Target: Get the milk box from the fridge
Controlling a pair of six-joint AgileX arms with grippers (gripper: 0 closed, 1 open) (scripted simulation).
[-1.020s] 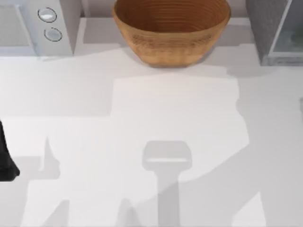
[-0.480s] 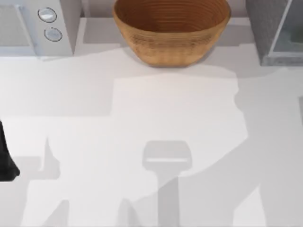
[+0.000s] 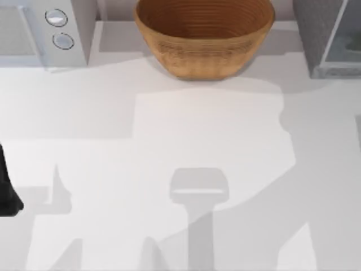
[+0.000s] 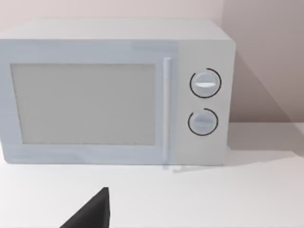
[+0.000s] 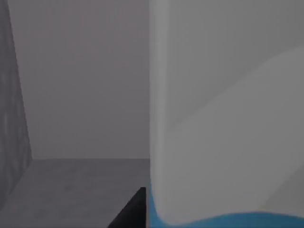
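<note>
The milk box (image 5: 223,118) stands very close in the right wrist view, with a white face and a sky-blue band along its low edge. It sits inside the fridge (image 5: 80,85), on the grey floor between grey inner walls. A dark part of my right gripper (image 5: 133,211) lies right beside the box. In the top view the fridge (image 3: 316,34) stands at the back right, its pale glassy door panel (image 3: 345,39) set in a light frame. My left arm (image 3: 4,192) rests at the table's left edge.
A wide wooden bowl (image 3: 204,34) stands at the back middle. A white microwave (image 3: 34,28) with two round knobs sits at the back left, and the left wrist view faces its front (image 4: 114,95). Arm shadows fall across the white table (image 3: 186,130).
The shadow on the right side of the table, below the fridge, has spread slightly. The bowl, the microwave and my left arm have not moved.
</note>
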